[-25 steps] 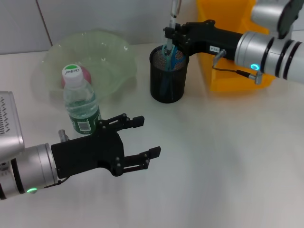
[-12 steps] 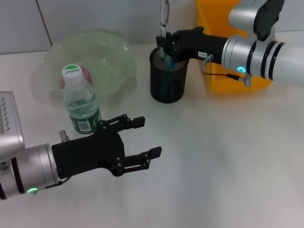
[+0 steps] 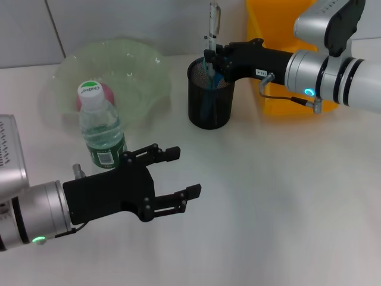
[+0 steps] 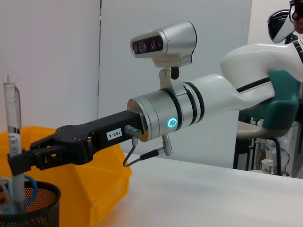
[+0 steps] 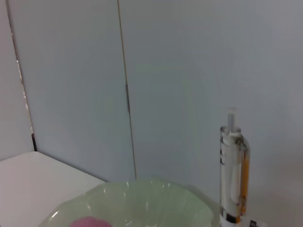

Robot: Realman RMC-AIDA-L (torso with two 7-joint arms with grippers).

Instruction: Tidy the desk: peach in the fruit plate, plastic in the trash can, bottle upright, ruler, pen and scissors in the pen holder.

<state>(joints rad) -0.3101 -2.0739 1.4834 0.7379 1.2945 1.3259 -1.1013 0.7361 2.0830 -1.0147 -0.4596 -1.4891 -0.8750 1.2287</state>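
A black mesh pen holder (image 3: 210, 104) stands at the back centre, with blue scissors (image 3: 216, 70) inside it. My right gripper (image 3: 210, 52) hovers over the holder's rim, shut on a clear pen (image 3: 212, 21) that stands upright with its lower end inside the holder. The left wrist view shows the same pen (image 4: 13, 142), right gripper (image 4: 20, 160) and holder (image 4: 35, 205). The bottle (image 3: 101, 128) stands upright in front of the green fruit plate (image 3: 140, 68), where the pink peach (image 3: 79, 101) lies. Near the table's front, my left gripper (image 3: 178, 173) is open and holds nothing. Ruler and plastic are out of view.
The yellow trash can (image 3: 271, 30) stands to the right of the pen holder, under my right arm. In the right wrist view, the pen (image 5: 233, 175) rises above the fruit plate (image 5: 142, 203). A grey device (image 3: 9, 155) sits at the left edge.
My right gripper swung left with the pen, then back a little to the right over the holder, and the pen sits slightly lower. The left arm has not moved.
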